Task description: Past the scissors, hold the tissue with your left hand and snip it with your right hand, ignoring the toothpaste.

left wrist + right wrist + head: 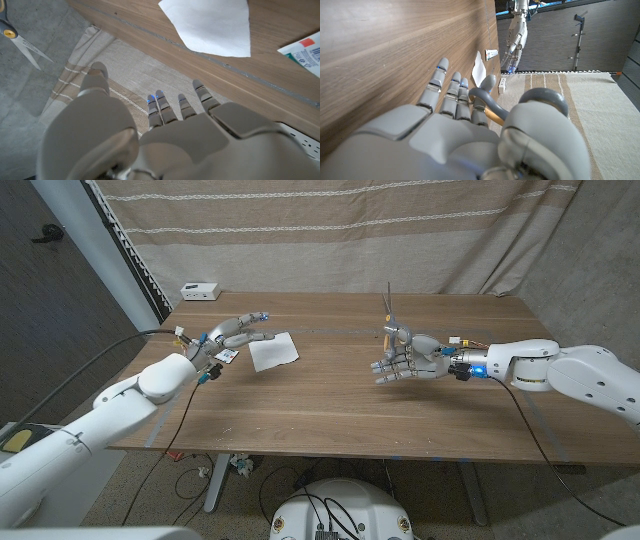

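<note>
Nearby, white box (pixel 200 290) at table's (pixel 330 410) far corner, curtain (pixel 330 235) behind

white tissue (pixel 273 351), grey-handled scissors (pixel 391 322), brown wooden table (pixel 330 405), beige striped curtain (pixel 330 230).

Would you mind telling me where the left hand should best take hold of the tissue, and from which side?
Probably at the near-left corner of the tissue, pinched from the robot's left. It lies flat on the table, so only an edge offers purchase, and the left hand hovers beside that corner. This leaves the right side free for the scissors in the right hand.
</note>
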Robot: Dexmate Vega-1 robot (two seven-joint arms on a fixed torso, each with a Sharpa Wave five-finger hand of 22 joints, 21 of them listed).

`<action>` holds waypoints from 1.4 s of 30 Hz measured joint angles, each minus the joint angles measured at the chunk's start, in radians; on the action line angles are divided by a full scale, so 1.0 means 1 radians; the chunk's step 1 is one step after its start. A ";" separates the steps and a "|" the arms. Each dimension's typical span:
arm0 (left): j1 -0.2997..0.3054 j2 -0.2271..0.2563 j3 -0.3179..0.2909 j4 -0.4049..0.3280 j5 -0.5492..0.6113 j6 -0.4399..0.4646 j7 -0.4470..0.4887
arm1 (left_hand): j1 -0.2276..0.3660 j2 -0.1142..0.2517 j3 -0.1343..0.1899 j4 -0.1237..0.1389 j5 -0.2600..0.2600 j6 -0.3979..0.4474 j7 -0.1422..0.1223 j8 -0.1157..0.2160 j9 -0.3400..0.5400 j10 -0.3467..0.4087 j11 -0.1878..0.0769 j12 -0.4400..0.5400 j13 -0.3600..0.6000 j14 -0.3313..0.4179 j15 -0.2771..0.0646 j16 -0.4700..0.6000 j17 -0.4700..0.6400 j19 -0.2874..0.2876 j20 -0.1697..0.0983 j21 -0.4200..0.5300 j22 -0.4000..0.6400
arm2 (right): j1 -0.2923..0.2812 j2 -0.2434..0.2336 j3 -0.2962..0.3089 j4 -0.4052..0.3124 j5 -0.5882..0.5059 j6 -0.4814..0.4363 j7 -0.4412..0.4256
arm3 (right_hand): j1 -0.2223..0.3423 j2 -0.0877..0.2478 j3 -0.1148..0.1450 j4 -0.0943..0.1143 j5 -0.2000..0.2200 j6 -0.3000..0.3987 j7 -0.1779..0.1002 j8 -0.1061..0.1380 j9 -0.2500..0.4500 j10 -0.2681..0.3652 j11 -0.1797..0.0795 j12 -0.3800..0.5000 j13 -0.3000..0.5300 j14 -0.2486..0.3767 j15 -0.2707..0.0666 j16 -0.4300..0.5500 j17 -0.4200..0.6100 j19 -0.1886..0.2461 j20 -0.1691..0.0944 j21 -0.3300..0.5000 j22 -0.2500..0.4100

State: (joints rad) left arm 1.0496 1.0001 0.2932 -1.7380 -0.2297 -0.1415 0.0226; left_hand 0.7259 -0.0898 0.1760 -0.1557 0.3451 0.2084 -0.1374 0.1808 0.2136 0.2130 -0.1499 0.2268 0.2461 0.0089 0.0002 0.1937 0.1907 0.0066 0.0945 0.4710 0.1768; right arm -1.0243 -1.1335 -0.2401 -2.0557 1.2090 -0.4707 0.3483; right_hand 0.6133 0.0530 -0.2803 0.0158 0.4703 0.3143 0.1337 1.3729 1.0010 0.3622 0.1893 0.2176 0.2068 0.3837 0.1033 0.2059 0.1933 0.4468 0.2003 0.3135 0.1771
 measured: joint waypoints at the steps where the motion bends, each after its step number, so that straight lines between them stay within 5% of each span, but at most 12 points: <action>1: -0.002 0.006 0.001 -0.002 0.003 0.002 -0.001 | -0.001 -0.001 0.000 0.000 0.000 0.000 0.000 0.000 0.000 0.000 0.000 0.000 0.000 0.000 0.000 0.000 0.000 0.000 0.000 -0.002 0.000 | 0.000 0.000 0.000 0.000 0.000 0.000 0.000 | 0.000 0.000 0.000 0.000 0.000 0.000 0.000 0.000 -0.001 0.000 0.000 0.000 0.000 0.000 0.000 0.000 0.000 0.000 0.000 0.000 0.000; 11: -0.009 0.045 0.013 -0.026 0.084 0.059 0.006 | -0.009 -0.009 -0.004 0.004 0.007 -0.019 -0.005 0.008 -0.004 0.025 -0.008 0.000 -0.004 0.000 0.000 0.000 0.003 0.004 0.004 -0.010 0.000 | 0.001 0.001 -0.001 0.003 -0.001 0.000 0.002 | -0.005 0.005 0.000 0.000 0.000 0.000 0.000 0.000 -0.006 0.000 0.000 0.000 0.000 0.000 0.000 0.000 0.000 0.000 0.000 -0.008 0.002; 15: -0.011 0.061 0.021 -0.042 0.132 0.090 0.024 | -0.009 -0.009 -0.004 0.004 0.012 0.001 0.010 0.019 -0.005 0.032 -0.006 0.000 -0.005 0.000 0.000 0.001 0.003 0.004 0.003 -0.017 0.000 | 0.002 0.002 -0.002 0.004 -0.001 0.000 0.003 | -0.005 0.005 0.000 0.000 0.000 0.000 0.000 0.000 -0.006 0.000 0.000 0.000 0.000 0.000 0.000 0.000 0.000 0.006 -0.006 -0.008 0.002; 19: -0.012 0.073 0.030 -0.061 0.190 0.126 0.052 | -0.008 -0.008 0.000 0.008 0.021 -0.041 0.041 0.011 -0.007 0.054 -0.036 0.008 -0.010 0.009 -0.009 0.007 0.003 0.013 0.006 -0.024 0.000 | 0.002 0.002 -0.002 0.004 -0.002 0.000 0.003 | -0.005 0.005 0.000 0.000 0.000 0.000 0.000 0.000 -0.009 0.000 0.000 0.000 0.000 0.000 0.000 0.000 0.000 0.009 -0.002 -0.008 0.002; 25: -0.007 0.088 0.041 -0.091 0.260 0.173 0.082 | -0.003 -0.003 0.000 0.008 0.026 -0.036 0.054 0.015 -0.009 0.037 -0.019 0.003 -0.012 0.009 -0.009 0.007 0.001 0.018 0.000 -0.029 0.003 | -0.001 0.002 -0.001 0.004 -0.001 0.000 0.003 | -0.005 0.005 0.000 0.000 0.000 0.000 0.000 0.000 -0.010 0.000 0.000 0.000 0.000 0.000 0.000 0.000 0.000 0.009 -0.002 -0.016 0.002; 32: -0.017 0.103 0.074 -0.123 0.377 0.236 0.105 | 0.023 0.006 0.008 0.007 0.033 -0.146 0.078 -0.004 -0.009 0.018 -0.011 -0.003 -0.014 0.004 -0.015 0.007 0.000 0.025 -0.007 -0.042 0.000 | -0.005 0.002 0.003 0.002 0.001 0.002 -0.001 | -0.005 0.005 0.000 0.000 0.000 0.000 0.000 0.004 -0.014 0.000 0.000 0.000 0.000 0.000 0.000 0.000 0.000 0.009 -0.002 -0.016 0.002; 42: -0.045 0.110 0.115 -0.144 0.507 0.295 0.099 | 0.073 0.044 0.039 0.000 0.041 -0.066 0.066 0.034 -0.009 0.018 -0.011 -0.003 -0.019 -0.002 -0.020 0.007 0.000 0.035 -0.009 -0.058 0.003 | -0.012 -0.003 0.012 -0.002 0.005 0.004 -0.008 | -0.010 0.010 0.000 0.000 0.000 0.000 0.000 0.004 -0.015 0.000 0.000 0.000 0.000 0.000 0.000 0.000 0.000 0.011 0.000 -0.025 0.002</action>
State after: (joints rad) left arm 1.0050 1.1100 0.4078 -1.8822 0.2771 0.1535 0.1220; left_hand 0.7988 -0.0460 0.2149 -0.1558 0.3859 0.1428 -0.0712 0.2149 0.2045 0.2310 -0.1607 0.2238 0.2276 0.0073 -0.0197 0.2005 0.1906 0.0414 0.0860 0.4128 0.1795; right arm -1.0363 -1.1365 -0.2278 -2.0582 1.2138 -0.4671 0.3405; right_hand 0.6038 0.0627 -0.2803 0.0158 0.4703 0.3142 0.1337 1.3771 0.9860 0.3623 0.1894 0.2176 0.2068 0.3838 0.1034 0.2059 0.1931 0.4580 0.2004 0.2884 0.1793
